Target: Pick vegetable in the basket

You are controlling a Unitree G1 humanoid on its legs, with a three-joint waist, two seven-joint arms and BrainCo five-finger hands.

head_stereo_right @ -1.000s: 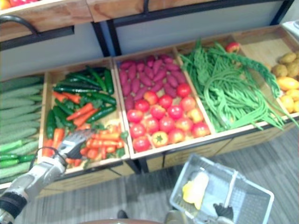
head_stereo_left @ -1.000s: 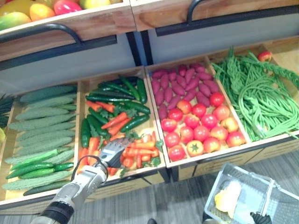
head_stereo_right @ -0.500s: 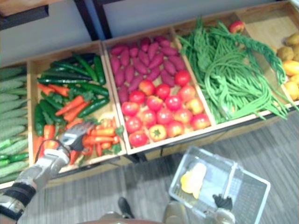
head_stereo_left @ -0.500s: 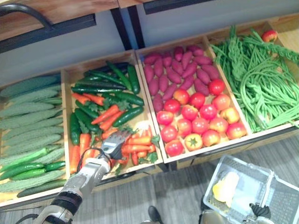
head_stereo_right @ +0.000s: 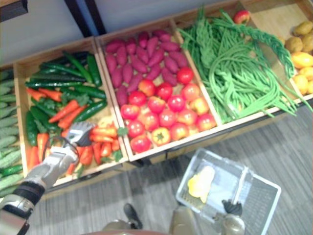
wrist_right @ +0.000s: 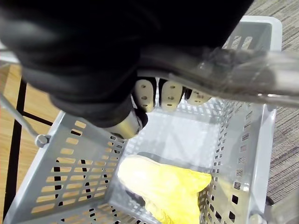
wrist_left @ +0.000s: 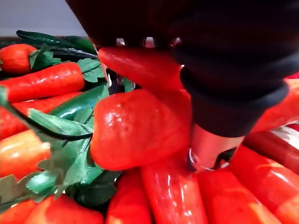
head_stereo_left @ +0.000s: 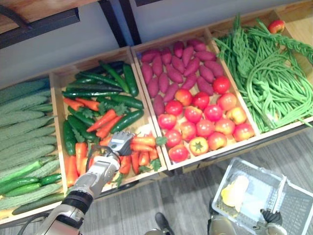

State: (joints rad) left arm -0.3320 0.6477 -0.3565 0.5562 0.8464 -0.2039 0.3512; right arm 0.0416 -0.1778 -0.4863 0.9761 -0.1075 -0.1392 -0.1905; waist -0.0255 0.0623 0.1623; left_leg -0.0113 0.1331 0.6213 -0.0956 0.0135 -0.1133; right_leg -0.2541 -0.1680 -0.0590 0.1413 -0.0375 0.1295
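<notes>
Produce display, wooden crates side by side above a grey floor [head_stereo_left: 186,198]. Crate one: pale bumpy cucumbers [head_stereo_left: 27,128], lying crosswise. Crate two [head_stereo_left: 145,128]: dark green cucumbers [head_stereo_left: 122,102] at the far end, orange-red carrots [head_stereo_left: 142,147] with leafy tops at the near end and along the side beside crate one. Crate three: purple sweet potatoes [head_stereo_left: 181,68] at the far end, red and orange tomatoes [head_stereo_left: 205,117] at the near end. Crate four: long green beans [head_stereo_left: 269,83] in a loose heap, with one small red fruit [head_stereo_left: 276,25] at its far corner. Crate five: yellow-brown produce [head_stereo_right: 301,58], type not identifiable. Left robot hand [head_stereo_left: 120,143]: over the near end of crate two, fingers half closed and curling in round a carrot, tips down on the carrots; the left wrist view shows carrots pressed close under the palm and beside the thumb, none lifted clear of the pile. Right robot hand [wrist_right: 170,95]: low, near the floor in front of crates three and four, fingers curled round the handle [wrist_right: 224,65] of a pale grey perforated basket [wrist_right: 70,186], which hangs from that grasp. Basket contents: one yellow item [wrist_right: 163,186], type not identifiable, lying on the bottom. The carrots all lie in crate two, well apart from the basket.
</notes>
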